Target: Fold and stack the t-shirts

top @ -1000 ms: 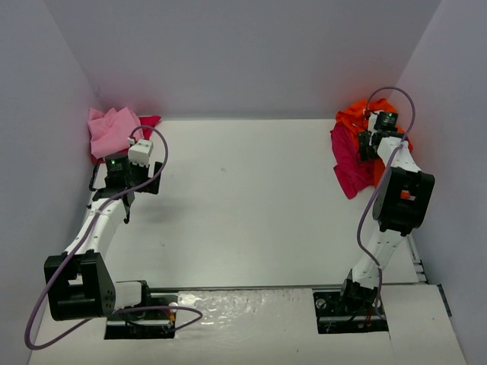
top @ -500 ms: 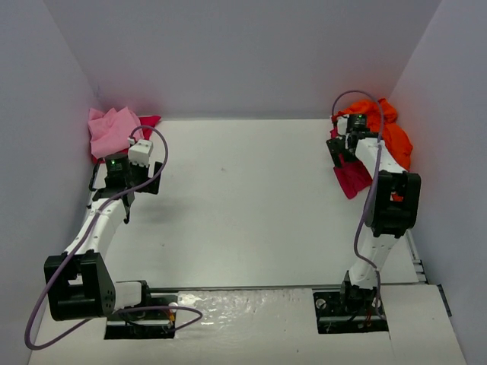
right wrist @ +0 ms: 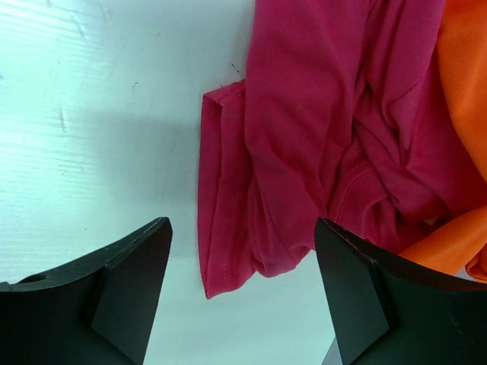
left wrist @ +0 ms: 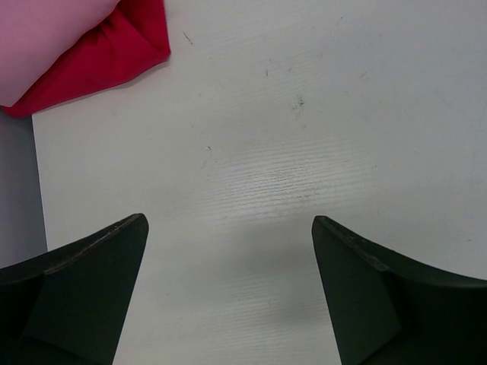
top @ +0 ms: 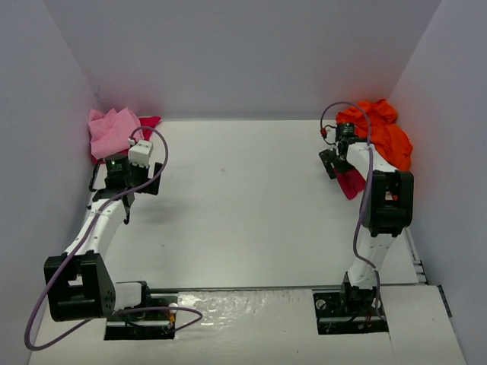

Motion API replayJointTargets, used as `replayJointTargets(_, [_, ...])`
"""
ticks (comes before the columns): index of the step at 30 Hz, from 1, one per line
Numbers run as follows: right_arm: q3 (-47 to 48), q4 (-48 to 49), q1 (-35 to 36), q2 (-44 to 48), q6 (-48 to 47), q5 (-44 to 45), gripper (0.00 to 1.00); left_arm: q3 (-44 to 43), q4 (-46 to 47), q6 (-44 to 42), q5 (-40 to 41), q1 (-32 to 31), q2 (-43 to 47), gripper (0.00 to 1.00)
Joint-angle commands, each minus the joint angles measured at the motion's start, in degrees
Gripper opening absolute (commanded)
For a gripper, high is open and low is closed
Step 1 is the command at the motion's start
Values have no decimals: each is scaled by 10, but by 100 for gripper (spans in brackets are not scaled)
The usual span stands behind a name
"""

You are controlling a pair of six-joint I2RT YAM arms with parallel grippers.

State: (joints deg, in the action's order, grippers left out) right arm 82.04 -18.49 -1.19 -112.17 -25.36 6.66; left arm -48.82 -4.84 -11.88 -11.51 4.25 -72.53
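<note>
Two heaps of t-shirts lie at the back corners. At the back left, a light pink shirt [top: 110, 131] [left wrist: 46, 38] sits on a folded crimson one [top: 150, 121] [left wrist: 106, 57]. At the back right, a crumpled crimson shirt [top: 350, 182] [right wrist: 319, 129] lies against a bright orange one [top: 384, 133] [right wrist: 464, 76]. My left gripper [top: 124, 188] [left wrist: 228, 222] hangs open over bare table just in front of the pink heap. My right gripper [top: 335, 158] [right wrist: 242, 224] is open above the crimson shirt's loose left corner and grips nothing.
Grey walls close in the white table [top: 236, 205] at the back and on both sides; both heaps lie against the corners. The arm bases [top: 354, 304] are bolted at the near edge, with purple cables looping over each arm.
My right arm has swung left, off the top of the orange and crimson heap to its left edge. The left arm has not moved.
</note>
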Motion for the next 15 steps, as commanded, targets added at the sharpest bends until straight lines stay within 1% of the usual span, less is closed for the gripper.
replayJointTargets(1, [9, -5, -10, -12, 2, 40, 73, -10, 26, -9, 3, 4, 15, 87])
replayJointTargets(3, [10, -6, -15, -28, 0, 50, 71, -12, 25, -9, 3, 4, 16, 87])
replayJointTargets(7, [9, -8, -31, -48, 6, 60, 64, -14, 24, -9, 3, 4, 16, 87])
replayJointTargets(8, [10, -8, -34, -51, 6, 62, 61, -14, 23, -10, 3, 3, 16, 87])
replayJointTargets(9, [9, -9, -35, -54, 3, 59, 52, -16, 22, -11, 2, 3, 16, 87])
replayJointTargets(10, [6, -10, -37, -57, -1, 53, 39, -19, 20, -11, 0, 3, 15, 86])
replayJointTargets(12, [7, -16, -37, -60, -2, 46, 5, -24, 17, -12, -8, 3, 14, 85])
replayJointTargets(13, [10, -22, -37, -60, -2, 38, 0, -27, 15, -12, -10, 3, 14, 85])
replayJointTargets(15, [18, -36, -31, -51, -10, 15, 0, -35, 12, -10, -12, 2, 14, 83])
